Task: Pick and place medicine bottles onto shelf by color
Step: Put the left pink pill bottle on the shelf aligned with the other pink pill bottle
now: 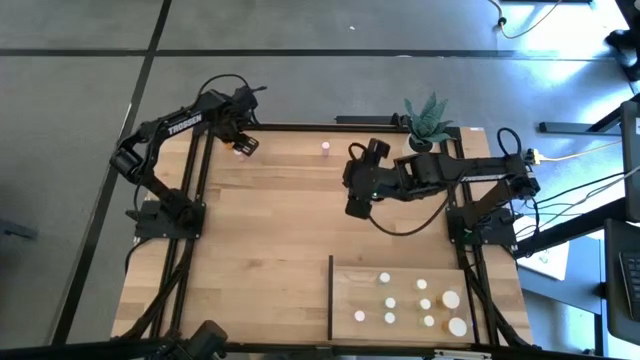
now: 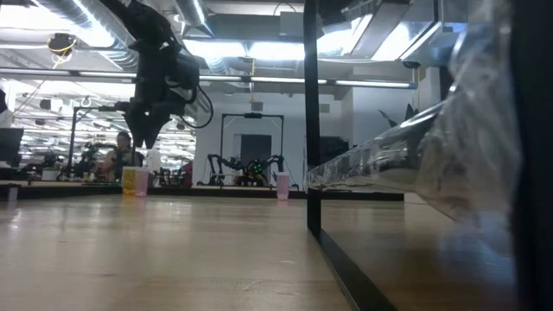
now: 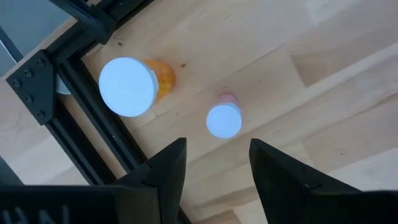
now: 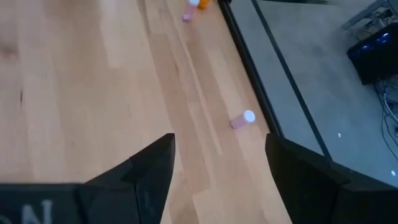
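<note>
My left gripper (image 3: 214, 169) hangs open, pointing down over the table's far left corner (image 1: 243, 144). Below it stand two medicine bottles: a larger orange one (image 3: 129, 86) and a small pink one (image 3: 224, 119), both upright on their bases; the pink one lies just ahead of the fingertips. My right gripper (image 4: 217, 168) is open and empty above the far middle of the table (image 1: 357, 208). Another small pink bottle (image 4: 242, 119) stands near the far edge (image 1: 325, 147). The shelf (image 1: 352, 282) lies at the near right, with several bottles (image 1: 384, 278) standing on it.
A potted plant (image 1: 428, 120) stands at the far right corner. Black frame rails (image 3: 87, 124) run along the table's edges beside the orange bottle. The shelf's dark upright edge (image 1: 331, 298) faces the table's middle. Bare wood (image 1: 260, 240) lies between the arms.
</note>
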Controlling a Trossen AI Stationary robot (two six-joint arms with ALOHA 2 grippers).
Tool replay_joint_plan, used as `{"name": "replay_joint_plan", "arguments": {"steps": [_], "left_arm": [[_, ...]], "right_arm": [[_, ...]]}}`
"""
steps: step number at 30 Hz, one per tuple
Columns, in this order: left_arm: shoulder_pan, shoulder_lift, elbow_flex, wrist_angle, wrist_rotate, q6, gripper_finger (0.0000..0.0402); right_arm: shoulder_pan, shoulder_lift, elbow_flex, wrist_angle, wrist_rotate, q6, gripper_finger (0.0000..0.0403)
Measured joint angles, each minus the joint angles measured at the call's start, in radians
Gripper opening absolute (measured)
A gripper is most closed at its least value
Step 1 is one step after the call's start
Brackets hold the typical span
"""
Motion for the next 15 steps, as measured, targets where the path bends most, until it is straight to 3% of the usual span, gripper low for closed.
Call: {"name": "replay_joint_plan", "arguments": {"steps": [15], "left_arm": [[0.0, 0.0, 0.0, 0.0, 0.026, 0.0, 0.0169]], "right_arm": [[-0.008, 0.0, 0.0, 0.0, -0.006, 0.002, 0.0252]]}}
